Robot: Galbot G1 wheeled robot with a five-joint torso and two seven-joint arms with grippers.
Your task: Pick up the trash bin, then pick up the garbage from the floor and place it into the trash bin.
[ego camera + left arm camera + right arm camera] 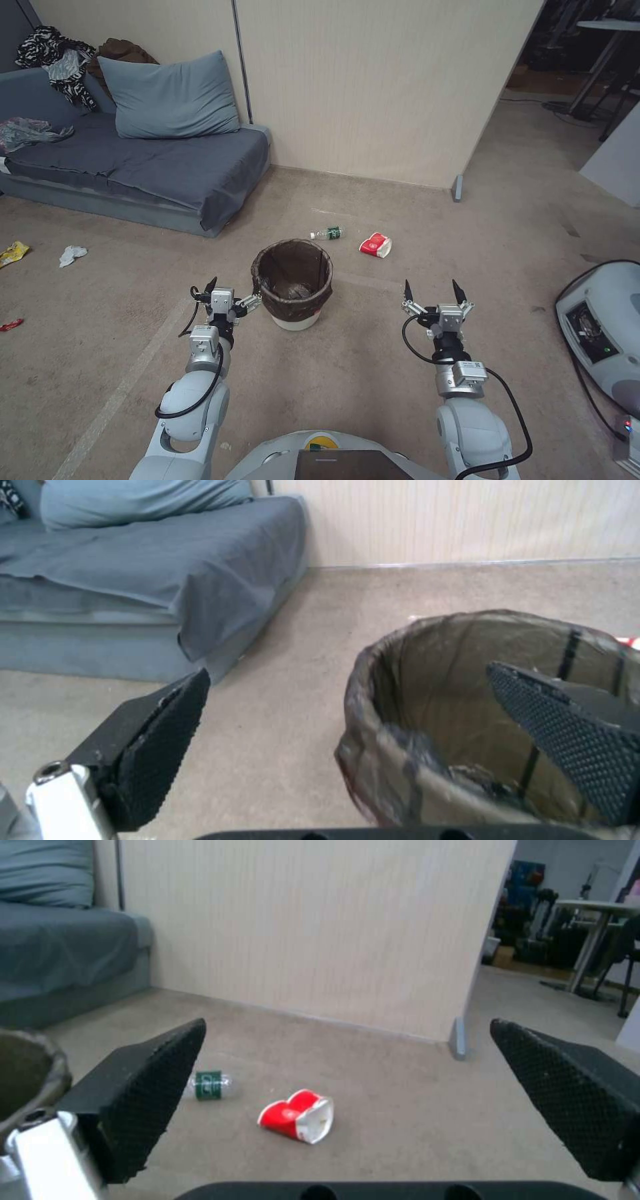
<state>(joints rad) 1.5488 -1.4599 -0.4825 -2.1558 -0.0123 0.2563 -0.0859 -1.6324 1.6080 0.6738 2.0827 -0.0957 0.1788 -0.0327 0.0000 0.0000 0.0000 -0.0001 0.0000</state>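
Floor: beige carpet [373, 373] runs from the robot's base to a pale panelled wall [373, 87], with litter scattered across it.
Left gripper [235, 293]: jaws spread wide, turned so they straddle the near-left rim of the bin; in its wrist view one finger [567, 740] hangs over the inside and the other outside, a stance that seems chosen for pinching the rim to lift.
Right gripper [432, 291]: jaws apart, empty, held off to the bin's right, facing the litter beyond.
Trash bin [293, 283]: small round white plastic bucket lined with a dark brown bag, upright on the floor, not yet lifted.
Garbage: a crushed red-and-white paper cup [375, 245] and a clear bottle with green label [327, 233] lie just behind the bin; a white tissue [72, 254], yellow wrapper [13, 253] and red wrapper [11, 325] lie well apart to the left.
Sofa [140, 167]: grey, against the far wall.
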